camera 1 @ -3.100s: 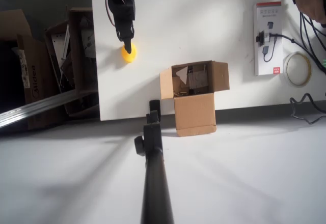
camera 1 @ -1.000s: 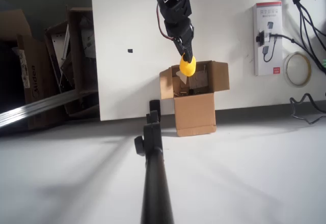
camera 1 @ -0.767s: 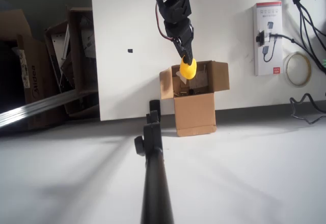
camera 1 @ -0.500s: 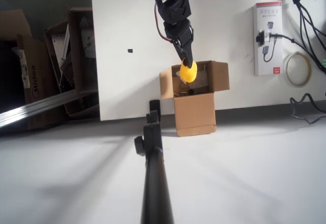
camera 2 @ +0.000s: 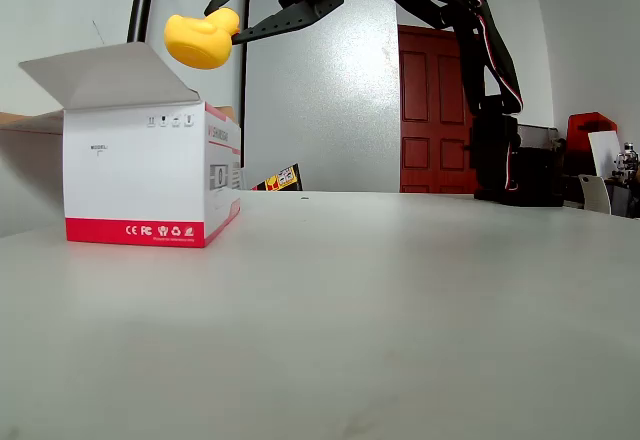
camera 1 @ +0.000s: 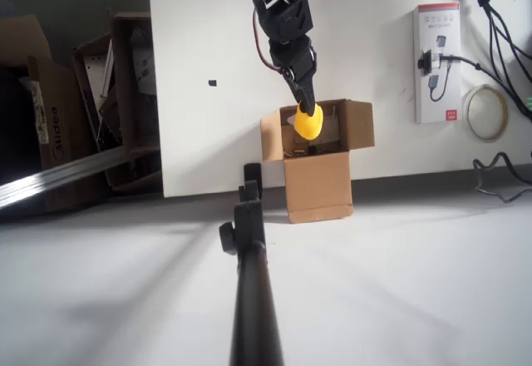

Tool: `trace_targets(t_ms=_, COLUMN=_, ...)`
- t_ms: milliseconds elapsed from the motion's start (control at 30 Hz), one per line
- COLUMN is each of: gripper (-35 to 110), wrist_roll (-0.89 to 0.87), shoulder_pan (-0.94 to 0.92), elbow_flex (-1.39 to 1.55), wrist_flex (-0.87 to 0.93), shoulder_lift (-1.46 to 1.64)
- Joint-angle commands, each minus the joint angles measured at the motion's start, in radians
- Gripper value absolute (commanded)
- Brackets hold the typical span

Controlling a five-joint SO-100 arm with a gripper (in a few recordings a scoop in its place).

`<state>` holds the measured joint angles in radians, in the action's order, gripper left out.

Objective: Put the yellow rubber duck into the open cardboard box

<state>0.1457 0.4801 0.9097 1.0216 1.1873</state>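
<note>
Cardboard box (camera 1: 320, 175) interior mostly dark in the overhead view, contents unreadable. In the fixed view, the box is in plain sight, its outside white and red, with a brown sliver at the left edge. Arm (camera 1: 278, 8) cut off by the top edge overhead (base out of frame). Small black speck (camera 1: 213, 83) on the table too tiny to identify.

Duck (camera 1: 308, 122) above box (camera 1: 317, 176) opening

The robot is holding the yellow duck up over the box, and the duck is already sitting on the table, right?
Not quite. The gripper does hold the yellow duck over the cardboard box, but the fixed view shows the duck up in the air, not on the table.
</note>
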Motion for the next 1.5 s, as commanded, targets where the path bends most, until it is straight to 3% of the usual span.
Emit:
trace_targets(t_ms=0, gripper=8, wrist_roll=-0.006, shoulder_pan=-0.002, elbow_flex=-0.052, wrist_flex=-0.006, shoulder_lift=0.003)
trace_targets(t_ms=467, gripper=22, wrist_roll=-0.006, shoulder_pan=-0.003, elbow_flex=-0.052, wrist_flex=0.003, shoulder_lift=0.006)
trace_targets(t_ms=800, gripper=3, wrist_roll=-0.006, shoulder_pan=-0.021, elbow_flex=-0.052, wrist_flex=0.067, shoulder_lift=0.067)
trace_targets(t_ms=1467, gripper=-1, wrist_roll=-0.006, shoulder_pan=-0.152, elbow_flex=-0.038, wrist_flex=0.505, shoulder_lift=0.543)
